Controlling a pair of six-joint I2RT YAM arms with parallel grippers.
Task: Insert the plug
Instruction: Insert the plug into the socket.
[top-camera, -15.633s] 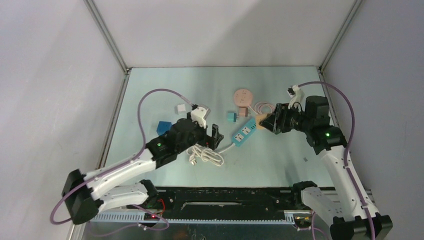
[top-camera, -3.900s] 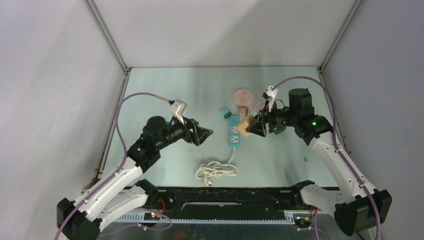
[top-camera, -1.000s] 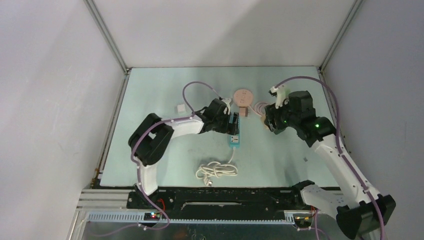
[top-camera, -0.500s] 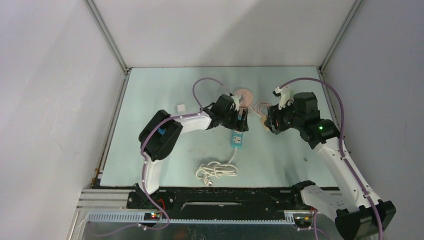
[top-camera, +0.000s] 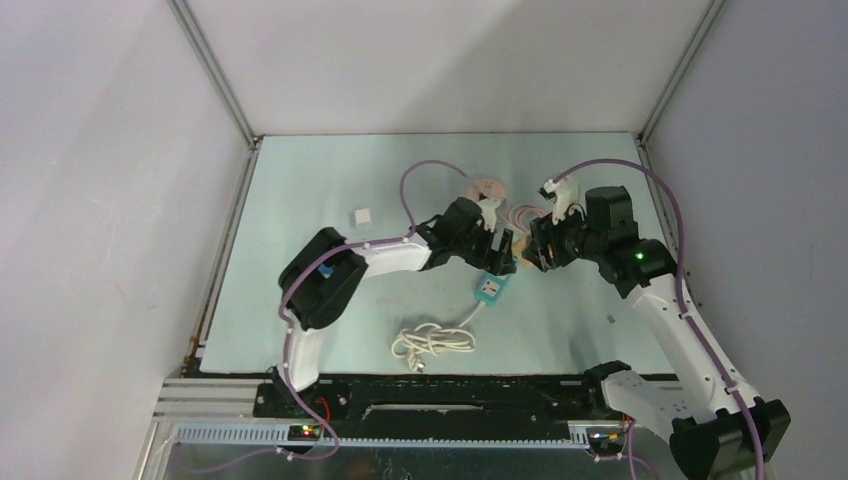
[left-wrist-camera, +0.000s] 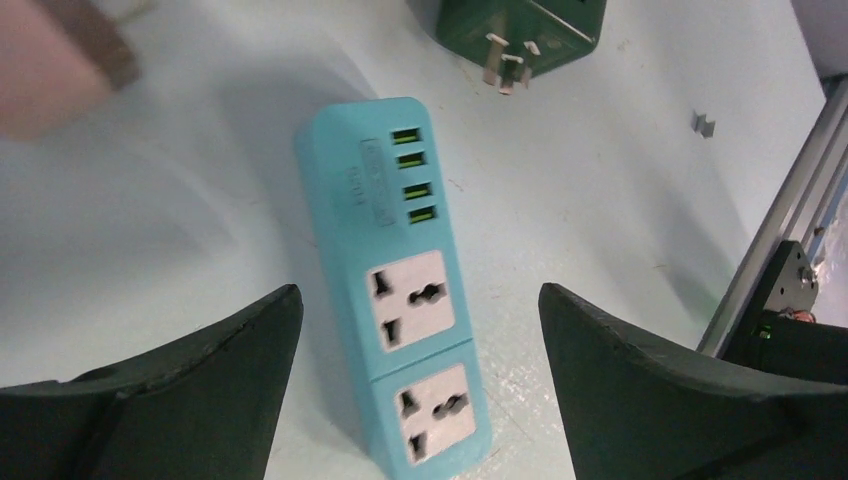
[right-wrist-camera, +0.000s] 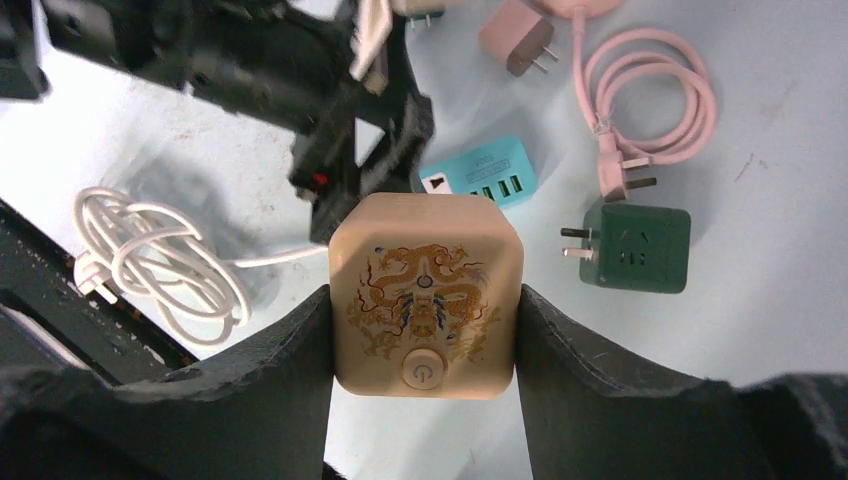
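A black rail (top-camera: 440, 395) runs along the counter's (top-camera: 300, 190) 6 o'clock edge, and a coiled white cable (top-camera: 432, 340) lies just past it. Mid-counter on the pale green surface is the blue power strip (top-camera: 490, 287); the left jaws are spread wide over it, holding nothing. At the strip's 1 o'clock, the right jaws are clamped on the beige plug (right-wrist-camera: 425, 295), held above the counter. A green adapter (right-wrist-camera: 636, 248) and a pink cord (right-wrist-camera: 650, 100) lie toward 12, and a white cube (top-camera: 362, 215) at 10. Grey walls (top-camera: 450, 60) enclose three sides.

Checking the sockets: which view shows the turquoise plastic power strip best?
Left wrist: the turquoise power strip lies whole, both sockets facing up. Top external shows only its near end; right wrist, only its USB end.
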